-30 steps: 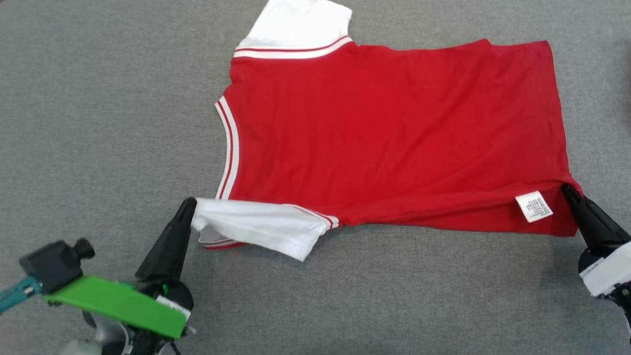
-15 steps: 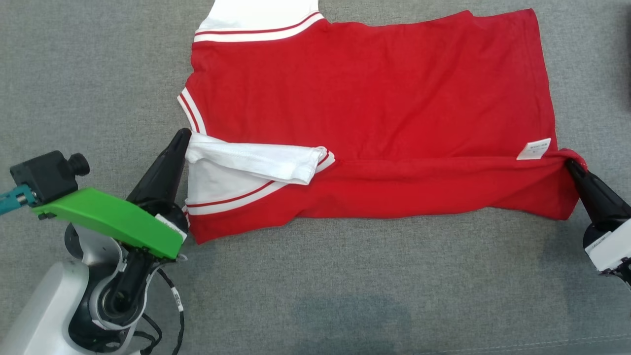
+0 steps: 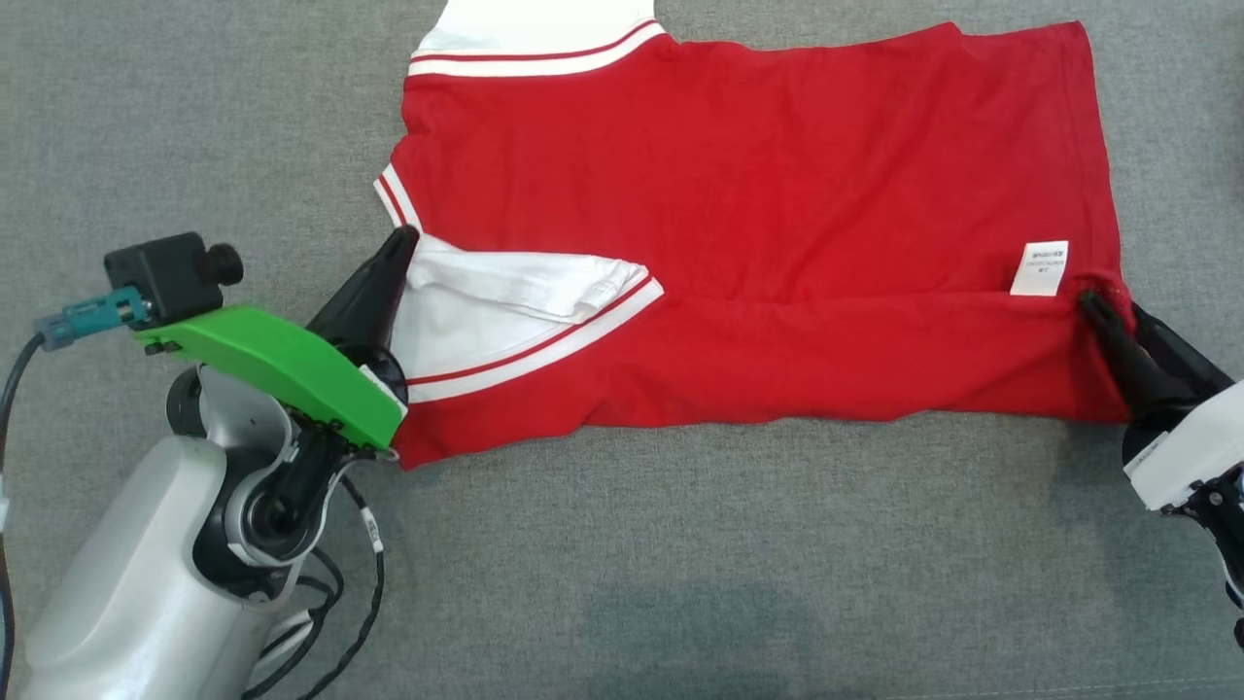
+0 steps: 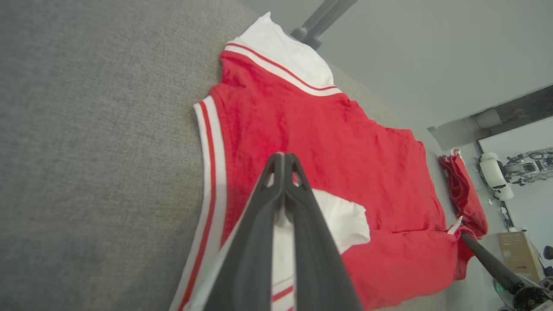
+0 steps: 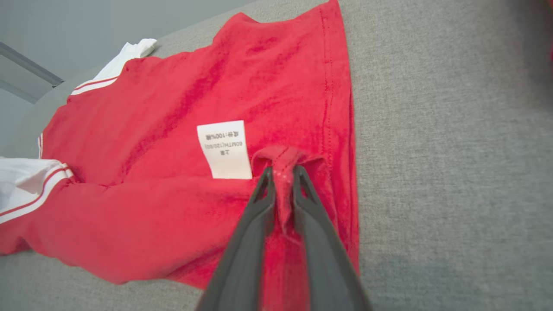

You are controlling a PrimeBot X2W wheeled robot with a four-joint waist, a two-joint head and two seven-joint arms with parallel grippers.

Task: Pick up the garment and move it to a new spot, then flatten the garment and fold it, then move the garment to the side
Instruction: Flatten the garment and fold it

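The garment (image 3: 758,175) is a red shirt with white, red-striped sleeves, lying on the grey surface with its near edge folded up over its body. My left gripper (image 3: 403,238) is shut on the white near sleeve (image 3: 486,292) at the folded edge; the left wrist view shows its fingers (image 4: 283,157) pressed together on white cloth. My right gripper (image 3: 1110,303) is at the hem corner beside the white care label (image 3: 1040,267). In the right wrist view its jaws (image 5: 283,170) stand slightly parted, with a ridge of red cloth between them.
Grey upholstered surface (image 3: 680,564) stretches all around the shirt. In the left wrist view a second bunch of red cloth (image 4: 464,194) lies beyond the shirt's far end, with a cardboard box (image 4: 516,250) further off.
Both grippers carried the near edge away from me, so the fold lies further over the shirt. The right jaws, pressed together before, now stand slightly apart. The left grip is unchanged.
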